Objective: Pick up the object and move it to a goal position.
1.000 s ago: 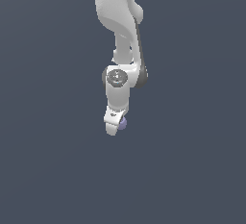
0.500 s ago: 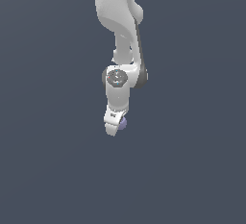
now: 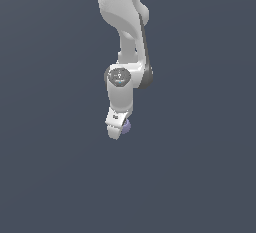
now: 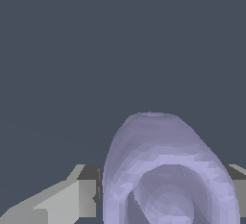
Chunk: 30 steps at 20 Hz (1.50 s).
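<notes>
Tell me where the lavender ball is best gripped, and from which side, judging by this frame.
Across its rounded flanks, as here: the gripper comes from above and the lavender ball sits between grey fingers on either side. Its ring-shaped dimple faces the wrist camera, leaving the smooth sides for the pads.
</notes>
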Each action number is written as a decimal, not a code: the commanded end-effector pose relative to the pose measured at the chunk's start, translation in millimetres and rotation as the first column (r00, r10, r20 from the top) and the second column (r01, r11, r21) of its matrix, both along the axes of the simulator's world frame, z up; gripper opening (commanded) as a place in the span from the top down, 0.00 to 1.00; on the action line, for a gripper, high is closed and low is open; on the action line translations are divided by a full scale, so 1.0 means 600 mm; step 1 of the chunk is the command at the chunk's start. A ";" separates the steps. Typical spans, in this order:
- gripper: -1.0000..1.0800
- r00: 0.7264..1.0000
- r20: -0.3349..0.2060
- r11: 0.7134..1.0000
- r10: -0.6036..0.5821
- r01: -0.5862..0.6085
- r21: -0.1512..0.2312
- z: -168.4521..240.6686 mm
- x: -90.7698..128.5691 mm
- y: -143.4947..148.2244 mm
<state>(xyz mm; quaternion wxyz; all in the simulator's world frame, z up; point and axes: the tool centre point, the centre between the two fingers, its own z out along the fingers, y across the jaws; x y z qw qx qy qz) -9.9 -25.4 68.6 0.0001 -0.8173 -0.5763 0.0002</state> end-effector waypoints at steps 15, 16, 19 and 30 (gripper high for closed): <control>1.00 1.000 0.001 1.000 0.001 -0.001 0.001 0.226 -0.007 -0.081; 1.00 1.000 0.001 1.000 0.001 -0.001 0.001 0.239 -0.007 -0.086; 1.00 1.000 0.001 1.000 0.001 -0.001 0.001 0.270 -0.007 -0.097; 1.00 1.000 0.000 1.000 0.000 0.000 0.000 0.308 -0.004 -0.113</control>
